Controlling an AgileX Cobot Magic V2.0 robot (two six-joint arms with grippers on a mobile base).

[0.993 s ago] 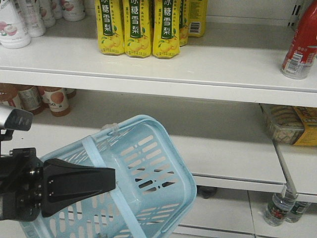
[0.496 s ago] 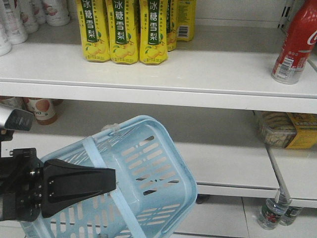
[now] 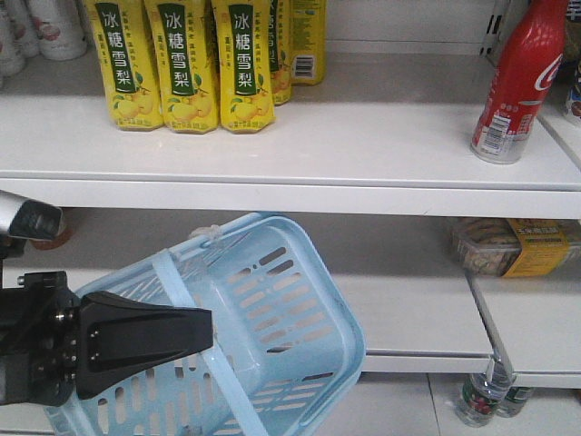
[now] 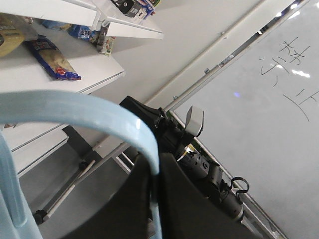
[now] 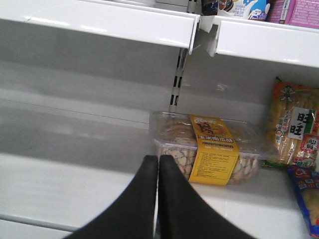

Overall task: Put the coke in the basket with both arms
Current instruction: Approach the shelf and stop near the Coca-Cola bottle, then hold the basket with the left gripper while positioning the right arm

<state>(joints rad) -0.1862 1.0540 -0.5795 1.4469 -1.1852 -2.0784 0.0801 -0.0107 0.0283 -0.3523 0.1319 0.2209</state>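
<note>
The coke (image 3: 511,84), a red-wrapped bottle with white script and a barcode patch, stands on the upper shelf at the far right. The pale blue basket (image 3: 272,300) hangs tilted in front of the lower shelf. My left gripper (image 3: 207,331) is shut on one of its flat handles (image 4: 99,117), which passes between the black fingers of the left gripper (image 4: 155,172). My right gripper (image 5: 158,162) is shut with nothing in it, pointing at the lower shelf. It does not show in the front view.
Yellow pear-drink bottles (image 3: 186,64) stand in a row on the upper shelf (image 3: 363,150), white bottles (image 3: 54,23) at its left. A clear snack box with a yellow label (image 5: 212,149) sits on the lower shelf ahead of the right gripper, snack bags (image 5: 296,129) beside it. Water bottles (image 3: 481,400) stand on a shelf below the lower one.
The shelf contents have slid left in the front view, and the coke now shows more fully. The basket and left gripper keep the same place in the frame.
</note>
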